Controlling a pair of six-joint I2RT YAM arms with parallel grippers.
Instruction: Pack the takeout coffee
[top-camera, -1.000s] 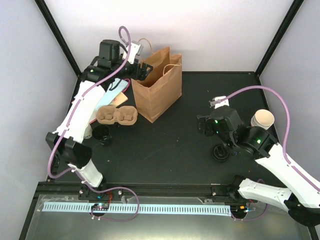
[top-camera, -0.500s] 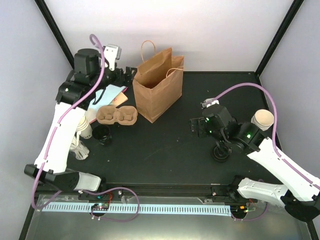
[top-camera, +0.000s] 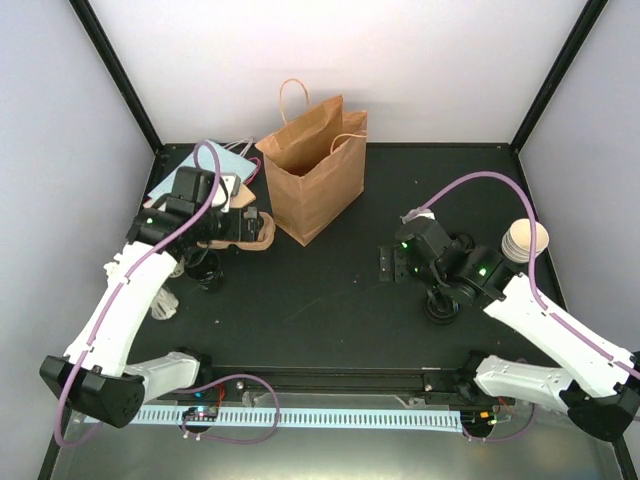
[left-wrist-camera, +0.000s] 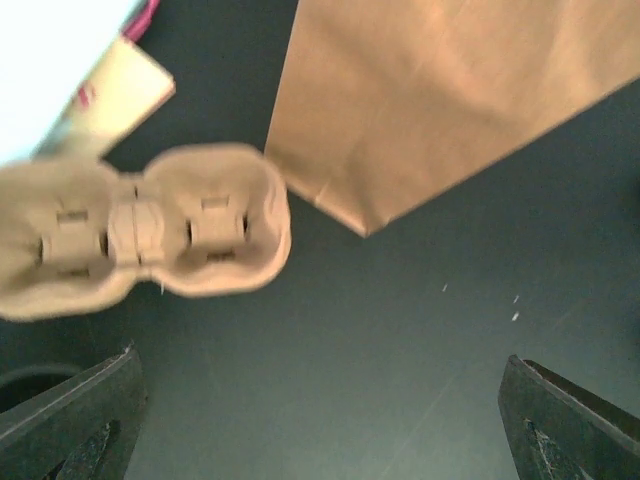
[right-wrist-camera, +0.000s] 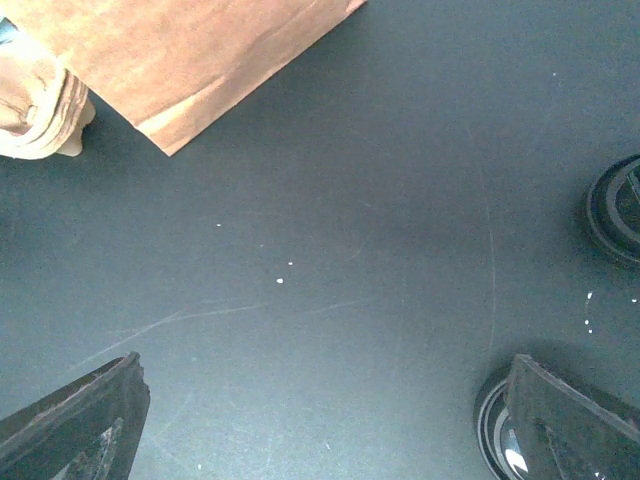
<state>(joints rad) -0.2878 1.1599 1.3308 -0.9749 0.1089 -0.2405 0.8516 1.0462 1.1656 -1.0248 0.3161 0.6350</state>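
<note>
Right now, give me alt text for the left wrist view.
A beige moulded-pulp two-cup carrier lies empty on the black tabletop, its right end next to the lower corner of a brown paper bag. The left jaws stand wide open at the lower corners, holding nothing.

Top view bright, light even, coming from above. Walls (top-camera: 350, 60) glow pale. Worktop (top-camera: 340, 310) dark and dull, shadows hard to see on it. Picture sharp. Left wrist view blurry all over: cardboard cup holder (left-wrist-camera: 150, 235) smeared, brown bag (left-wrist-camera: 450, 90) soft, pale bag (left-wrist-camera: 45, 70) washed out white in corner. Right wrist view clearer, white specks and thin scratches show. Jaws dark, fuzzy in bottom corners.
</note>
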